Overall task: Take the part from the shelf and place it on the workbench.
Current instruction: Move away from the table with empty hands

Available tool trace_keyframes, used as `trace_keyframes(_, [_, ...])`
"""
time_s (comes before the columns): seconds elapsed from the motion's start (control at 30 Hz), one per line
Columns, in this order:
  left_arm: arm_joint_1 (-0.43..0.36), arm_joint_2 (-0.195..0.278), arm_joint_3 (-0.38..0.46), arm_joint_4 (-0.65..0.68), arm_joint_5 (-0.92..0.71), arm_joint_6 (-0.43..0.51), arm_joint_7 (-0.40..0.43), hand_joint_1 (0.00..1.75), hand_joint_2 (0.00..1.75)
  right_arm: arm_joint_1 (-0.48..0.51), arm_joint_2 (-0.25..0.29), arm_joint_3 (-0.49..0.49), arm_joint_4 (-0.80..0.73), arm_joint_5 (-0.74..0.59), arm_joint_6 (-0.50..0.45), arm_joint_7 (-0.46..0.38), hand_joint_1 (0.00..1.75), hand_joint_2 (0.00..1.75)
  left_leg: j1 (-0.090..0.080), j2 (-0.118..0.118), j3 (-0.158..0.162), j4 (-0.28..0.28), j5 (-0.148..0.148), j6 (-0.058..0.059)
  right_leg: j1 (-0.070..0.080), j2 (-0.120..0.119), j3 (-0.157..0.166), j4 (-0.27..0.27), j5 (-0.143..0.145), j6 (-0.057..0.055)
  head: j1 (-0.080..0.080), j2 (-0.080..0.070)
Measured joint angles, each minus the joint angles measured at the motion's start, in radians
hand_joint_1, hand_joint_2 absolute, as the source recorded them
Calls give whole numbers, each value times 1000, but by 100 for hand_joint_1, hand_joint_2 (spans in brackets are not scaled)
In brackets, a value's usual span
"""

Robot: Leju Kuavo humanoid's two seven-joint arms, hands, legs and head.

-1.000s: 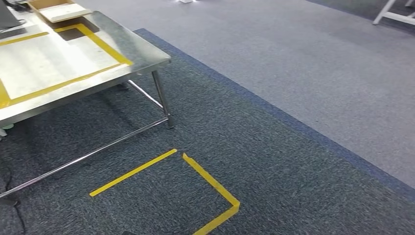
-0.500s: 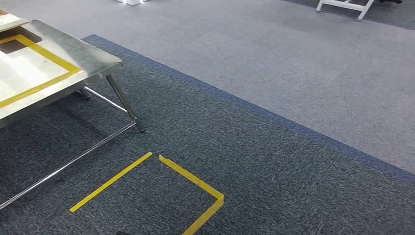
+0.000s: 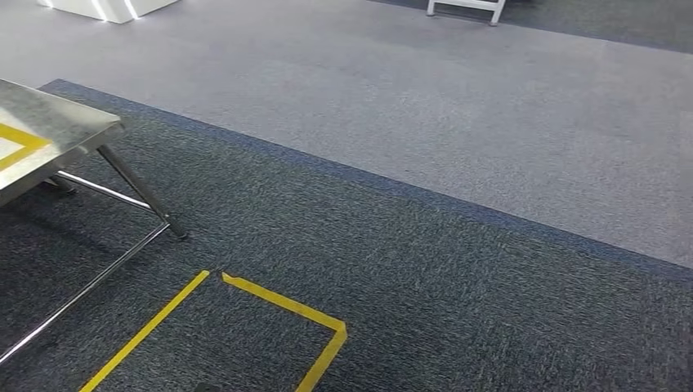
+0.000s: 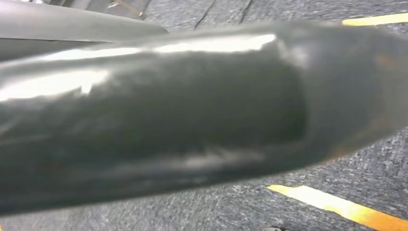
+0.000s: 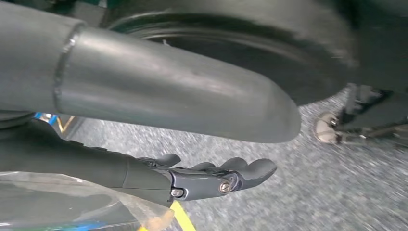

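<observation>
Head view: a corner of the steel workbench (image 3: pixel 61 122) stands over dark carpet (image 3: pixel 425 278), with yellow tape on its top. A taped floor corner (image 3: pixel 282 304) lies nearer than its leg. Paler carpet (image 3: pixel 490 122) spreads further off, and a white frame (image 3: pixel 462 6) stands at its far side.

Left wrist view: strips of floor tape (image 4: pixel 337 204) lie on dark carpet. The picture is blurred.

Right wrist view: the right hand (image 5: pixel 159 175) hangs over grey carpet. Its thick thumb (image 5: pixel 168 96) reaches forward, apart from the dark fingers (image 5: pixel 231 175), and nothing sits in the gap between them. The fingers stretch out nearly straight, side by side, only their tips slightly curled. A clear bag (image 5: pixel 62 202) with something blue inside lies against the fingers on the side away from the thumb, back toward the wrist. Whether the hand grips it, I cannot tell, nor what the bag holds. A yellow strip (image 5: pixel 180 216) shows on the floor just past the bag's edge, beneath the fingers.
</observation>
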Motion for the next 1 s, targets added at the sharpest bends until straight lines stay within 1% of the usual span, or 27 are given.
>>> trace_keyframes(0.03, [-2,-1,0,0,0,-8,-1,0,0,1,0,0,0,2,1,3,0,0,1,14,0,-4,4,7,1,-25,-14,20,-13,4,3,0])
trace_keyframes(0.1, [-4,-4,1,0,6,-37,-13,0,0,-1,0,0,0,10,4,10,0,0,1,44,-2,-9,7,16,3,-94,-64,119,-72,11,8,0])
trace_keyframes(0.13, [-3,-5,5,0,23,-49,-34,0,0,-3,0,0,0,13,6,13,0,0,0,61,-4,-9,8,17,2,-112,-98,192,-108,14,10,0])
trace_keyframes(0.17, [-2,-8,14,0,53,-57,-69,0,0,-4,0,0,0,15,6,14,0,0,0,77,-5,-9,8,17,0,-120,-127,257,-135,18,10,0])
trace_keyframes(0.2, [-2,-10,29,0,92,-58,-112,0,0,-3,0,0,0,15,5,14,0,0,0,93,-6,-9,7,17,-3,-123,-141,295,-147,21,10,0])
trace_keyframes(0.23, [-4,-13,48,0,130,-57,-157,0,0,-2,0,0,0,14,3,13,0,0,0,108,-7,-8,7,16,-5,-126,-141,306,-145,23,10,0])
trace_keyframes(0.27, [-7,-17,69,0,158,-54,-193,0,0,-1,0,0,0,14,0,11,0,0,0,120,-6,-8,6,14,-8,-131,-114,268,-122,25,10,0])
trace_keyframes(0.3, [-10,-20,88,0,175,-52,-218,0,0,-1,0,0,0,15,-2,10,0,0,1,132,-4,-8,4,11,-10,-144,-72,201,-91,26,10,0])
trace_keyframes(0.33, [-13,-22,104,0,180,-50,-232,0,0,-1,1,0,0,16,-3,8,0,0,1,141,-1,-7,2,6,-11,-170,-26,124,-67,28,10,0])
trace_keyframes(0.37, [-14,-22,116,0,178,-50,-237,0,0,-3,1,0,0,18,-3,5,0,0,-2,151,1,-4,-1,-1,-10,-192,14,57,-48,24,11,0])
trace_keyframes(0.4, [-16,-22,125,0,171,-49,-237,0,0,-5,2,0,0,20,-4,1,0,0,-5,159,3,-1,-4,-7,-8,-207,36,19,-41,19,11,0])
trace_keyframes(0.43, [-16,-21,130,0,160,-48,-231,0,0,-7,2,0,0,21,-4,-3,0,0,-8,167,4,1,-6,-12,-6,-214,44,4,-43,13,11,0])
trace_keyframes(0.5, [-18,-21,134,0,136,-44,-212,0,0,-5,3,0,0,26,-8,-12,0,0,-8,181,7,2,-8,-21,-4,-192,41,7,-41,-3,9,0])
trace_keyframes(0.53, [-19,-21,135,0,127,-42,-200,0,0,-3,3,1,0,31,-9,-14,0,0,-5,169,6,7,-16,-26,-4,-183,39,7,-40,-9,8,0])
trace_keyframes(0.57, [-20,-21,135,0,119,-41,-189,0,0,-3,3,1,0,37,-11,-14,0,0,-2,146,-1,28,-33,-31,-4,-172,38,6,-38,-17,7,0])
trace_keyframes(0.63, [-17,-21,135,0,107,-39,-165,0,0,-7,6,4,0,49,-9,-8,0,0,2,85,-44,132,-96,-34,-3,-148,38,5,-36,-29,3,0])
trace_keyframes(0.67, [-14,-21,134,0,96,-38,-151,0,0,-9,8,6,0,55,-7,-3,0,0,2,69,-76,205,-127,-32,-1,-133,37,5,-35,-33,2,0])
trace_keyframes(0.7, [-11,-21,133,0,84,-36,-135,0,0,-9,10,8,0,60,-3,1,0,0,0,63,-106,266,-146,-29,1,-118,37,6,-35,-35,2,0])
trace_keyframes(0.73, [-9,-21,131,0,69,-34,-120,0,0,-8,12,10,0,65,1,5,0,0,-1,60,-124,298,-146,-25,4,-102,38,6,-34,-37,2,0])
trace_keyframes(0.77, [-7,-20,127,0,58,-32,-109,0,0,-7,13,12,0,68,4,8,0,0,-3,57,-125,291,-126,-20,6,-85,39,6,-34,-37,1,0])
trace_keyframes(0.8, [-7,-20,123,0,49,-31,-101,0,0,-5,15,13,0,72,6,11,0,0,-5,50,-110,248,-89,-14,8,-69,41,6,-34,-37,2,0])
trace_keyframes(0.83, [-7,-20,119,0,43,-30,-97,0,0,-5,16,15,0,75,7,13,0,0,-7,31,-84,180,-46,-6,9,-54,43,6,-34,-37,1,0])
trace_keyframes(0.87, [-7,-19,117,0,41,-30,-94,0,0,-6,18,18,0,76,8,14,0,0,-7,1,-59,115,-14,1,10,-40,43,7,-34,-37,2,0])
trace_keyframes(0.9, [-7,-18,115,0,39,-29,-93,0,0,-7,20,20,0,77,8,15,0,0,-7,-25,-39,62,4,4,9,-26,39,9,-33,-35,2,0])
trace_keyframes(0.93, [-8,-18,113,0,39,-28,-92,0,0,-9,22,23,0,77,8,16,0,0,-7,-44,-28,31,10,5,7,-13,33,10,-31,-30,2,0])
trace_keyframes(0.97, [-9,-17,112,0,38,-28,-92,0,0,-9,24,25,0,77,8,17,0,0,-8,-49,-26,21,6,4,4,0,27,10,-28,-24,1,0])
trace_keyframes(1.0, [-10,-18,111,0,38,-26,-92,0,0,-8,24,26,1,78,9,17,0,0,-9,-38,-24,14,6,3,1,12,19,9,-25,-17,0,0])
